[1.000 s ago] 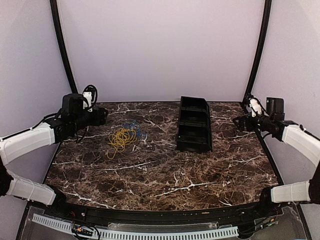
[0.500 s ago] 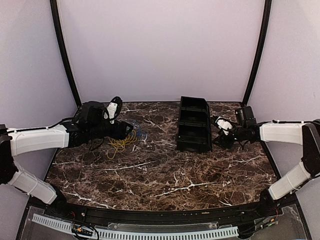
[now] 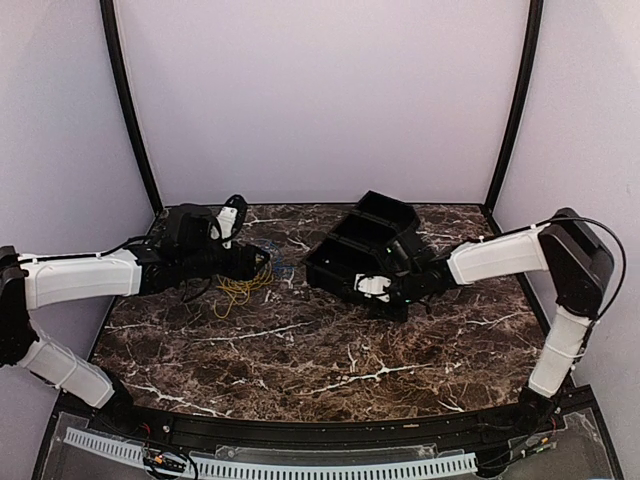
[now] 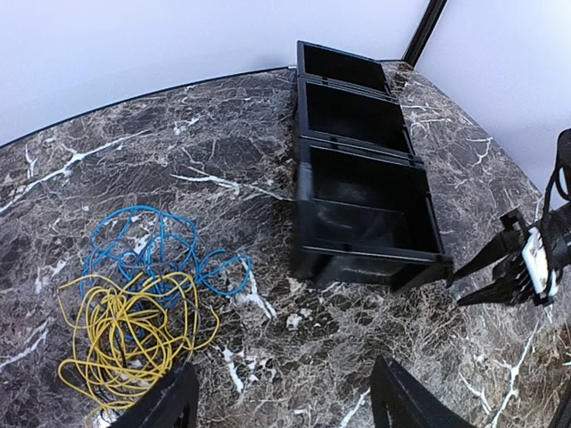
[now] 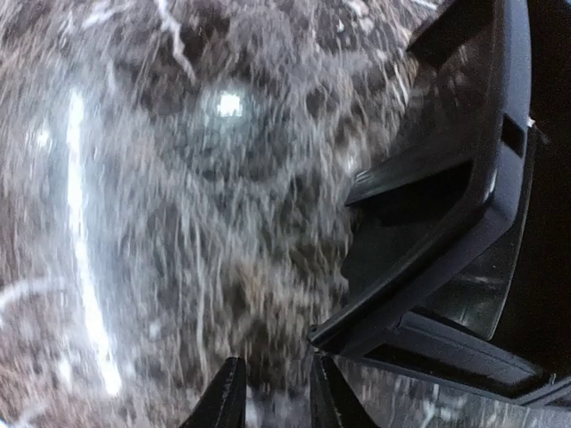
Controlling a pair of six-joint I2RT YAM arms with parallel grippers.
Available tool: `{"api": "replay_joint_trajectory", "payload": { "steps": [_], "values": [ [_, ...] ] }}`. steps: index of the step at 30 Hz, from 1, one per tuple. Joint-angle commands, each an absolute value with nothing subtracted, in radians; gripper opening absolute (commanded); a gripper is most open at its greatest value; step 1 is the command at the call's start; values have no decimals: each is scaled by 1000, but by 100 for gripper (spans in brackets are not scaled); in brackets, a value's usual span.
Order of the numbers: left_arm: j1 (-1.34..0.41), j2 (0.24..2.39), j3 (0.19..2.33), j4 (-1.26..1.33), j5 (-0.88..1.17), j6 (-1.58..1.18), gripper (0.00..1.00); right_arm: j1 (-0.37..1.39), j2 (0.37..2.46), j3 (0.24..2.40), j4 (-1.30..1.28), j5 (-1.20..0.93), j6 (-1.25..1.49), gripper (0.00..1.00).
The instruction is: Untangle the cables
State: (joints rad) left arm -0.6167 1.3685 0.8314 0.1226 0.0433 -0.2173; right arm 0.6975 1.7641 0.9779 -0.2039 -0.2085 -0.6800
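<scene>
**Arms at work over a tangle of wire:** The left gripper (image 4: 284, 379) hangs over the marble table (image 4: 223, 160) with its jaws spread wide, gripping nothing. In its wrist view the cables (image 4: 143, 299) lie in a loose heap ahead of it and off to the left. The yellow coil (image 4: 129, 334), the nearer of the two, spreads up towards the left-hand finger (image 4: 169, 406). Its closest loops sit just beside that finger's tip but outside the gap between the jaws. Whether wire and finger touch cannot be told. The blue coil (image 4: 147, 254) lies farther out and overlaps the yellow one's far edge. Both coils rest flat on the table, towards its far-left part in the overhead view, where the left arm's wrist partly covers them.

A black tray (image 4: 366, 245) of three compartments lies to the right of the heap and apart from it, set at a slant across the middle of the table. The right gripper (image 5: 277, 366) sits low at the tray's near corner, well apart from the cables, with the tray's near end between. Its jaws stand close together with a narrow strip of marble showing between them, and they hold nothing. The tray's corner is just beside one finger, but the blurred wrist view does not settle whether they touch.
</scene>
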Motion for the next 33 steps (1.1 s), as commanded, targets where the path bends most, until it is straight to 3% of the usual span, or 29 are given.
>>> {"api": "replay_joint_trajectory", "payload": {
  "steps": [1, 4, 7, 13, 15, 22, 28, 30, 33],
  "values": [
    [-623, 1402, 870, 123, -2, -336, 68, 776, 1938, 1275, -351, -258, -640, 25],
    [-632, 1433, 916, 82, -67, -454, 66, 786, 1942, 1363, -442, -324, -619, 25],
    [-648, 1474, 925, 101, -107, -596, 66, 772, 1820, 1274, -426, -320, -627, 29],
    [-665, 1638, 994, 158, -157, -768, 67, 624, 1602, 1129, -381, -333, -573, 62],
    [-674, 1706, 1064, 160, -147, -790, 66, 535, 1527, 1068, -334, -357, -535, 69],
    [-705, 1883, 1179, 155, -164, -861, 65, 251, 1347, 868, -130, -452, -476, 74],
    [-730, 1978, 1248, 140, -151, -905, 61, 190, 1329, 841, -108, -485, -491, 73],
    [-737, 2003, 1279, 119, -152, -902, 57, 189, 1328, 835, -103, -501, -493, 73],
    [-750, 2017, 1315, 110, -163, -857, 42, 189, 1334, 836, -105, -523, -497, 73]
  ]
}}
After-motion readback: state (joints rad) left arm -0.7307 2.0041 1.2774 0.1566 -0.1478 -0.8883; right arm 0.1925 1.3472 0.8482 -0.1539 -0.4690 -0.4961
